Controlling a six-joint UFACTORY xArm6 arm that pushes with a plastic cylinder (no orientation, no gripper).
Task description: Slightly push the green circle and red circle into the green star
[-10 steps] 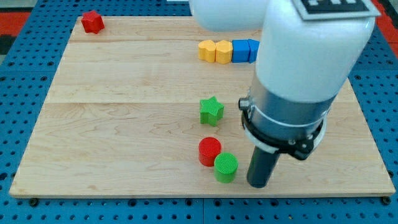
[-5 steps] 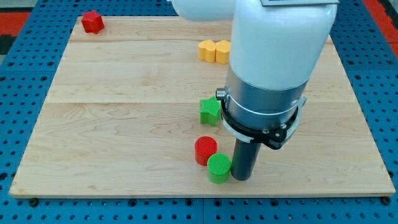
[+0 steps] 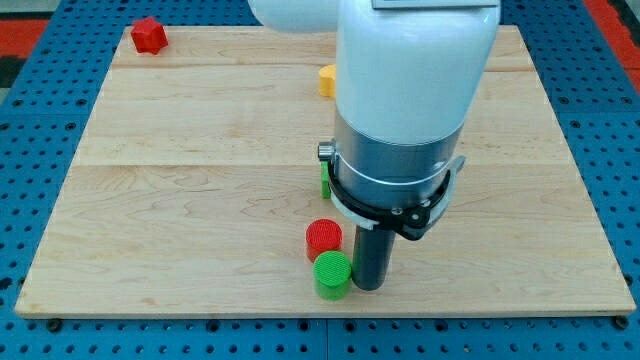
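The green circle (image 3: pixel 333 273) sits near the board's bottom edge, touching the red circle (image 3: pixel 323 239) just above and to its left. My tip (image 3: pixel 366 287) stands against the green circle's right side. The green star (image 3: pixel 325 180) is almost wholly hidden behind the arm; only a sliver shows above the red circle.
A red block (image 3: pixel 148 35) lies at the top left corner of the wooden board (image 3: pixel 180 170). A yellow block (image 3: pixel 327 80) peeks out at the top beside the arm, which hides the blocks behind it. The board's bottom edge is close below the green circle.
My tip has moved left, reached the green circle and pushed it and the red circle left. The arm now hides most of the green star and the blue blocks.
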